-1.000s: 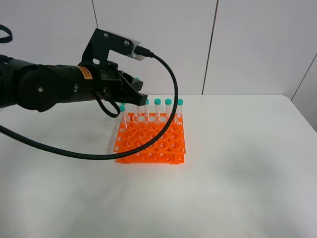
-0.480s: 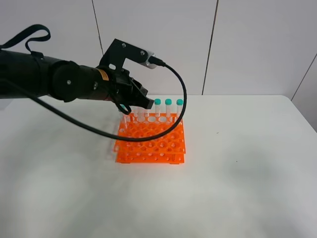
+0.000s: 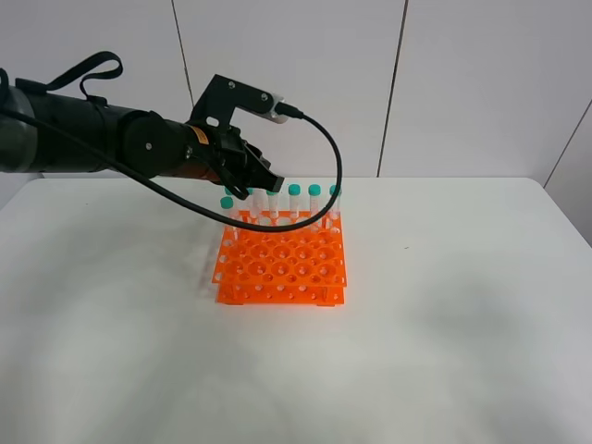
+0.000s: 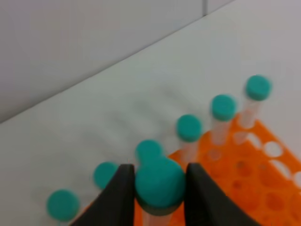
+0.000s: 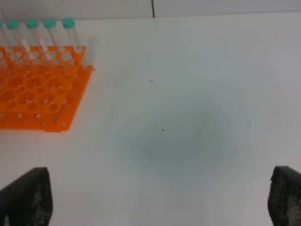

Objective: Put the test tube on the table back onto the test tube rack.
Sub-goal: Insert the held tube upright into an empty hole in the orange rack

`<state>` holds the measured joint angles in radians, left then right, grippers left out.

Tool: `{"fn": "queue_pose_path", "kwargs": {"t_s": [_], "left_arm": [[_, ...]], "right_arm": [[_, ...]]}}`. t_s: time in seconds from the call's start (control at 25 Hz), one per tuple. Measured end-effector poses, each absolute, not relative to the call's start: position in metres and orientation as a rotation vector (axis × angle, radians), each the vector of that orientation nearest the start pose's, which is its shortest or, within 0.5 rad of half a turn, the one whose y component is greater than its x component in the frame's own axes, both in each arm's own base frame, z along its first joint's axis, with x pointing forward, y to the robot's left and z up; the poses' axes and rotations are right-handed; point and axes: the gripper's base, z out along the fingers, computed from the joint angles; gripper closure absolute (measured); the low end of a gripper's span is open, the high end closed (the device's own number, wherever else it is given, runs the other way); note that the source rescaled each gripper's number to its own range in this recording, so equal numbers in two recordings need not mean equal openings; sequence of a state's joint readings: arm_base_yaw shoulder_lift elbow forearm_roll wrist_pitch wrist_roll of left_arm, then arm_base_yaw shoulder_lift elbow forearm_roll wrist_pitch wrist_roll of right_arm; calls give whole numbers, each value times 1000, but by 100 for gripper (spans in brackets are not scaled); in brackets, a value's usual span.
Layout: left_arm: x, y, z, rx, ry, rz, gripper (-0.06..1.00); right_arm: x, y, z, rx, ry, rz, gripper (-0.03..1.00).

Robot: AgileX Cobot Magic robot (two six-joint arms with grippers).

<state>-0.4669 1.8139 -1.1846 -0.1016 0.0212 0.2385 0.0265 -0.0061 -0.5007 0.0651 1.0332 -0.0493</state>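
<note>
White counter (image 3: 435,370) up front, right hand (image 5: 155,202) spread wide over it, holding nothing. Mid-counter sits the test tube rack (image 3: 282,268). Over its far row the left hand (image 4: 157,207) is clenched on the test tube (image 4: 159,181), cap btwn its fingers, upright among other capped tubes (image 4: 223,107).

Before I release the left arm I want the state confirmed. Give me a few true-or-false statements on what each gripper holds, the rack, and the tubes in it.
1. The left gripper is shut on the test tube at its teal cap. True.
2. The right gripper holds a tube. False: its fingers are apart and empty above the table.
3. The test tube rack is blue. False: it is orange.
4. Other tubes stand along the rack's far row in the high view. True.
</note>
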Motion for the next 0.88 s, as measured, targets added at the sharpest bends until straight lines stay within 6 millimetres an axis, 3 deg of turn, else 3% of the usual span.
{"fn": "queue_pose_path", "kwargs": {"t_s": [0.88], "left_arm": [[374,-181,212,644,2038,-169,94]], "right_arm": [[-5,5,280,-78,2007,68,-3]]}}
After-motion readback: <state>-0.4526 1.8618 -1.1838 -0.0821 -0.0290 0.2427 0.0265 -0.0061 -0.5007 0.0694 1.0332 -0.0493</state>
